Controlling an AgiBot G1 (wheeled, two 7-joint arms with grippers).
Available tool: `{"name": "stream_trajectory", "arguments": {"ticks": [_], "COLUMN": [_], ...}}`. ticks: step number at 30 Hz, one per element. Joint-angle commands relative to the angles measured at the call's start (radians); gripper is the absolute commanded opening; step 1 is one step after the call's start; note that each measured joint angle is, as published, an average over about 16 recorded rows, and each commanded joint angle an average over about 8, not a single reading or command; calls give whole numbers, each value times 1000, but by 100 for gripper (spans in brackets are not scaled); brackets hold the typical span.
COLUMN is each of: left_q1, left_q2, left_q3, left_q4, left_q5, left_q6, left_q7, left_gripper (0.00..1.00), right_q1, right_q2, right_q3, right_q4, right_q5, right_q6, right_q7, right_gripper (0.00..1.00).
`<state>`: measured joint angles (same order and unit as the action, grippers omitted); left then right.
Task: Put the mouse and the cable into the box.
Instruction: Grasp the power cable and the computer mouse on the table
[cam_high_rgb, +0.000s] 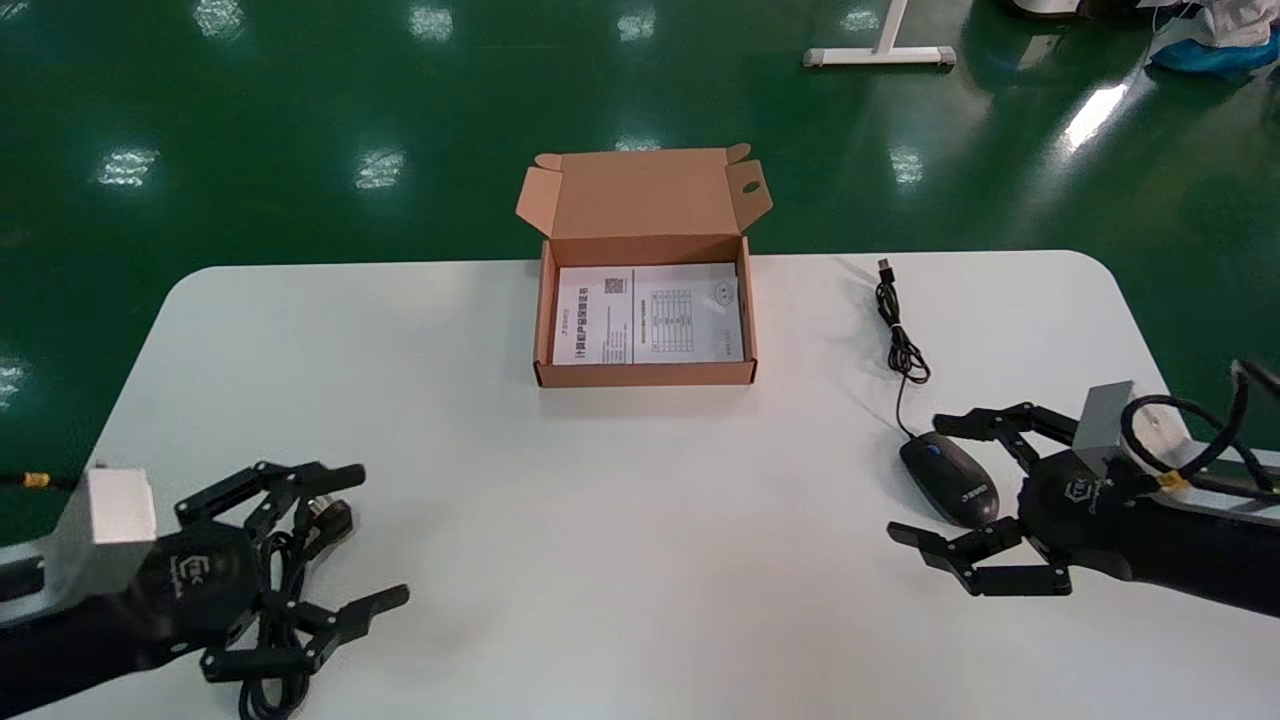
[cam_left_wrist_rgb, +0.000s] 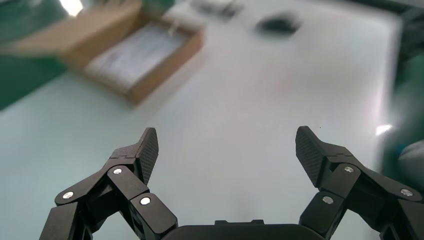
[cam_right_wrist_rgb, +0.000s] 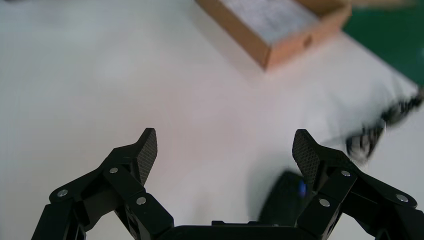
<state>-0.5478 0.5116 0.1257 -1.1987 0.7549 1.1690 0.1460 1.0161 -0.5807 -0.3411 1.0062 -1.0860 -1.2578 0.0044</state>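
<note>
I am holding my right gripper (cam_high_rgb: 918, 478) wide open over the mouse (cam_high_rgb: 950, 482) at lower right. My left gripper (cam_high_rgb: 382, 536) is hovering open above a black cable (cam_high_rgb: 262, 700) at lower left.

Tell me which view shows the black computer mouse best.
Head view: the black computer mouse lies whole at the open right pincer. Right wrist view shows only part behind that pincer; left wrist view, a far dark blur.
</note>
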Motion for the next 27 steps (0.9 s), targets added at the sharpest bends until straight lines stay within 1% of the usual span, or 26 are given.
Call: {"name": "stream_trajectory", "arguments": {"ticks": [1,8,15,20,27], "left_q1": [62,249,423,513,595], "left_q2": [-11,-2,-7,8,41], "left_q3": [-18,-106,-179,-232,-296], "left_q4": [-2,-58,-129,-148,-154], "left_q5": [10,-13,-13,-34,-57], "left_q6": [-52,-200,-328,-362,-383], "left_q7": [34,121,152,180,231], "left_gripper": [100,100,100,100,100], "right_q1": [-3,26,31,36,55], "right_q2": [-3,-35,-59,-71,-103], "right_q3": [-7,-20,-23,-22,-22], "right_q4": [-39,-166,-242,-280,-362], "right_q5": [-31,-77,-87,-94,-109], "right_q6": [21,46,54,66,96], "right_q7": [-24,-86,-140,-177,-235], "right_gripper": [100,100,100,100,100]}}
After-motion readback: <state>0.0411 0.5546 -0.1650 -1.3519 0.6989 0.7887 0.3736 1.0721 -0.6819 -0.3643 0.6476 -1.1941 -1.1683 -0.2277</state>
